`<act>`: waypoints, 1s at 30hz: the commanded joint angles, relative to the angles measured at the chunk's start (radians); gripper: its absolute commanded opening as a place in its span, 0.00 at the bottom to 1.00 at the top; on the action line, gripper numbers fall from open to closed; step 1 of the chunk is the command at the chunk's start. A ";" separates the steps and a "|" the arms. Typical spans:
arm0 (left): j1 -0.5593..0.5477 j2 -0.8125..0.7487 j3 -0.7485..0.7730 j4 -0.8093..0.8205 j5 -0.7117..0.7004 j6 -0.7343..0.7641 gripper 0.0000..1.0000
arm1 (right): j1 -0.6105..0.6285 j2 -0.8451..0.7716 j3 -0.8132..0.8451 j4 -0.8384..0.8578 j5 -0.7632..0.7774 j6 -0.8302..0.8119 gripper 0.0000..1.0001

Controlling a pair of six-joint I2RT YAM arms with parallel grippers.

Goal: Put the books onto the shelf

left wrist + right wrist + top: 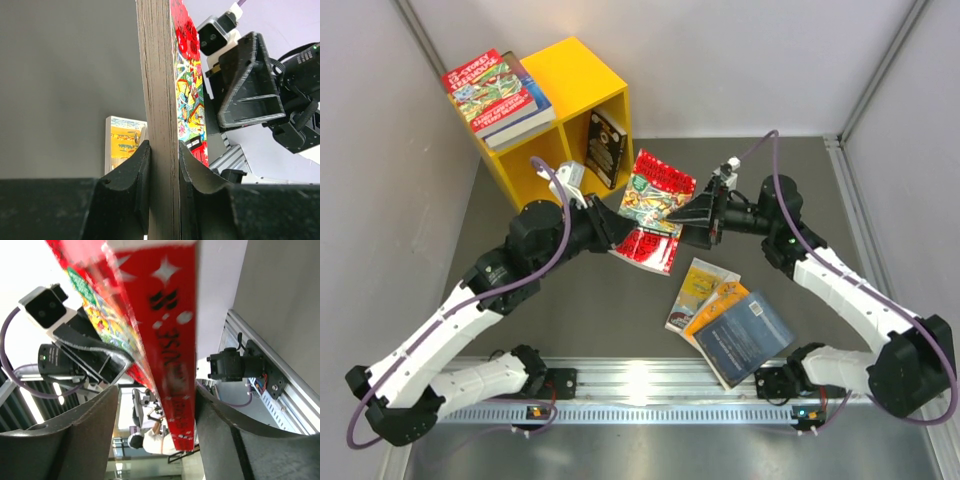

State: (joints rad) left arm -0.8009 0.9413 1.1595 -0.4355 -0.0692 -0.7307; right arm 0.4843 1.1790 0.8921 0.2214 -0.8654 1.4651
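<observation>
Yellow shelf (560, 105) sits at eleven o'clock. Left gripper (618, 232) clamps the red Treehouse book (656, 188) at table centre. Right gripper (676, 220) straddles its spine, jaws slack. This looks like a handover. Next, the right arm should carry the book toward eleven o'clock into a compartment.

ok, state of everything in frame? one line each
red book: held up between the grippers, on edge.
left gripper: shut on red book, at its page edge.
right gripper: open, jaws straddling the spine.
shelf: upright; dark book standing in right compartment.
book stack: flat on top of shelf.
three-book pile: flat on table, overlapping, blue one uppermost.
</observation>
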 commanded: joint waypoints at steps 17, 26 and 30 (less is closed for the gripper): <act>0.000 -0.023 0.098 -0.191 -0.088 0.060 0.99 | 0.014 0.119 0.275 -0.208 0.144 -0.391 0.00; -0.001 -0.025 0.370 -0.670 -0.529 0.091 0.99 | 0.072 0.253 0.445 -0.582 0.425 -0.678 0.00; 0.000 -0.045 0.419 -0.753 -0.593 0.067 0.99 | 0.131 0.361 0.591 -0.599 0.563 -0.730 0.00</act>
State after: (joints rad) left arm -0.8001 0.9115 1.5322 -1.0451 -0.5301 -0.6632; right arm 0.5705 1.4963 1.3430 -0.3771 -0.4320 0.8238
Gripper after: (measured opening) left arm 0.987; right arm 0.220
